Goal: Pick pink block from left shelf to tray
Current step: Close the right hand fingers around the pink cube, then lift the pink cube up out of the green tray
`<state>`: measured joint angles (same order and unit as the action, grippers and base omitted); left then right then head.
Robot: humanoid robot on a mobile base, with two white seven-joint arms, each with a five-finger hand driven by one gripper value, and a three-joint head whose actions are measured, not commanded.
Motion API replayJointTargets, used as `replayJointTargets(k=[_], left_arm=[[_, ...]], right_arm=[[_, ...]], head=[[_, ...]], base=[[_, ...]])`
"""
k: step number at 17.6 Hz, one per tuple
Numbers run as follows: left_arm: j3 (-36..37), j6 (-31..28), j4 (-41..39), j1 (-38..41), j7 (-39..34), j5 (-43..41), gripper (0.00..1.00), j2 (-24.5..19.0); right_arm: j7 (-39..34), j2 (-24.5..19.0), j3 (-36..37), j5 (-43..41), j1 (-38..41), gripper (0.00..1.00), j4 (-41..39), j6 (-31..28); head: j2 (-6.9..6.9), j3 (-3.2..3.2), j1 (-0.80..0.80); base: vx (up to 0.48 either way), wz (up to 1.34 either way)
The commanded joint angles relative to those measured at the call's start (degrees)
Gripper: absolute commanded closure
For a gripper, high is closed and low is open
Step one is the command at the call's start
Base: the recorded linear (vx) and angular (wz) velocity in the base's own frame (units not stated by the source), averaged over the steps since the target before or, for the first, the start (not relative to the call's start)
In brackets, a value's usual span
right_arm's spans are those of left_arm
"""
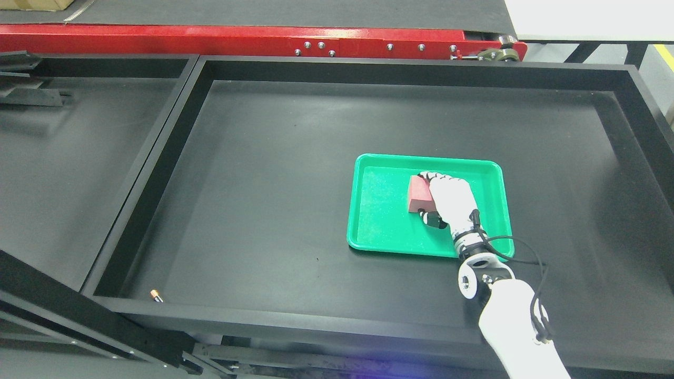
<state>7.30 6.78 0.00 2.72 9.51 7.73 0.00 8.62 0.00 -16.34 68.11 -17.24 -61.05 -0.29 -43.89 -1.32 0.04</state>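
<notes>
A pink block [418,193] is over the middle of a green tray [376,210], which lies on the black table right of centre. My right hand [445,196] reaches in from the lower right and has its fingers curled around the block's right side. Whether the block rests on the tray floor or is held just above it, I cannot tell. The left arm does not show.
The tray sits inside a large black-walled bin [158,173]. A second black shelf bin [63,158] lies to the left. A small orange-tipped object [156,296] lies at the bin's front left corner. A red rail [237,39] runs along the back.
</notes>
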Motion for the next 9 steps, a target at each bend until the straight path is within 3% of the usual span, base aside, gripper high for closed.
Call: replayJointTargets(k=[1,5,9], left_arm=[[0.00,-0.01,-1.00,0.00,-0.02,0.00,0.00,-1.00],[0.00,-0.01,-1.00,0.00,-0.02,0.00,0.00,-1.00],[0.00,0.08,-1.00,0.00,-0.02,0.00,0.00,-1.00]], right_arm=[[0.17,1.00,0.35,-0.08,-31.98,0.99,0.41,0.46],[0.95,1.00,0.52,-0.17,-31.80,0.98,0.32,0.38],[2.97,1.00,3.33,-5.34,-31.71,0.98,-0.12,0.46]], head=[[0.00,0.00,0.00],[0.00,0.00,0.00],[0.00,0.00,0.00]], base=[[0.000,0.00],[-0.017,0.00],[-0.034,0.00]])
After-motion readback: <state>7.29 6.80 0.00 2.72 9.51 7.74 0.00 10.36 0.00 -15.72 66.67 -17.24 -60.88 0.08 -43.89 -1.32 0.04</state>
